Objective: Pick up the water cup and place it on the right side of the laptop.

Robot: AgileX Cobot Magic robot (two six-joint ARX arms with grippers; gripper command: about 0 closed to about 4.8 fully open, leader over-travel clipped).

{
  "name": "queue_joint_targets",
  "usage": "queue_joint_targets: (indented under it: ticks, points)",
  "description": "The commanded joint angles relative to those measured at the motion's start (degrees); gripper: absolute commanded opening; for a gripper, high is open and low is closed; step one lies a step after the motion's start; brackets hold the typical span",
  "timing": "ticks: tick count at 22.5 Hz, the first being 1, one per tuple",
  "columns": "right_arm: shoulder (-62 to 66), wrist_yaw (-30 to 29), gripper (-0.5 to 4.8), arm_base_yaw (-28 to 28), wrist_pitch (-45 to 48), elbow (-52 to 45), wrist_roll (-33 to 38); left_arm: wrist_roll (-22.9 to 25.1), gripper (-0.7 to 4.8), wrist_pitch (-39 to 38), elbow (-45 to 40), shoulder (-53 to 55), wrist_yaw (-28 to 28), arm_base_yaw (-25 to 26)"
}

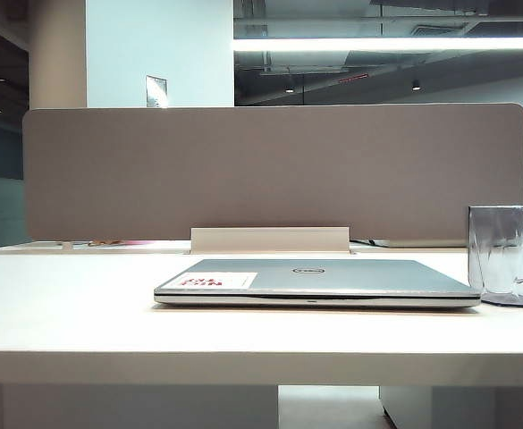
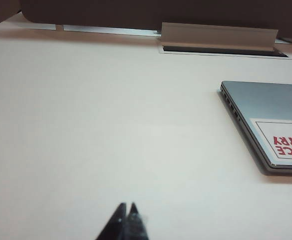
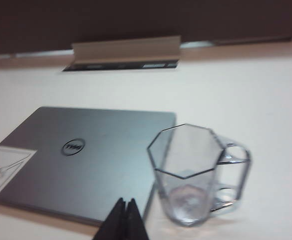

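The silver-grey laptop (image 1: 333, 279) lies closed mid-table, a white-and-red sticker on its lid corner. The clear faceted water cup (image 1: 505, 255) stands upright on the table just off the laptop's right edge, cut by the picture's border. Neither gripper shows in the exterior view. In the right wrist view, the cup (image 3: 188, 167), with a handle on its side, sits beside the laptop (image 3: 96, 150). My right gripper (image 3: 125, 201) is shut and empty above the laptop's near corner, apart from the cup. My left gripper (image 2: 127, 205) is shut and empty over bare table, well away from the laptop (image 2: 265, 110).
A grey partition panel (image 1: 270, 170) runs along the back of the white table (image 1: 64, 304). A raised cable-slot flap (image 1: 270, 239) stands just behind the laptop. The table's front edge runs across the exterior view.
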Motion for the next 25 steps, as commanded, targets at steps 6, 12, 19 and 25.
queue_joint_targets:
  ticks: [6,12,19,25]
  points:
    - [-14.71,6.51,-0.09,-0.02,-6.45,-4.98,0.22,-0.09,-0.03,0.33,0.17,0.04,0.22,-0.02]
    - [-22.67,6.49,-0.09,0.0,-7.06,-9.03,2.54,-0.09,-0.03,0.33,0.17,0.04,0.22,-0.02]
    - [-27.23,5.92,-0.09,0.0,-6.03,-13.92,4.48,-0.09,-0.03,0.37,0.17,0.04,0.04,-0.02]
    - [-27.23,8.17,-0.09,-0.15,-5.51,-16.26,4.13,-0.09,-0.03,0.33,0.17,0.04,0.07,-0.02]
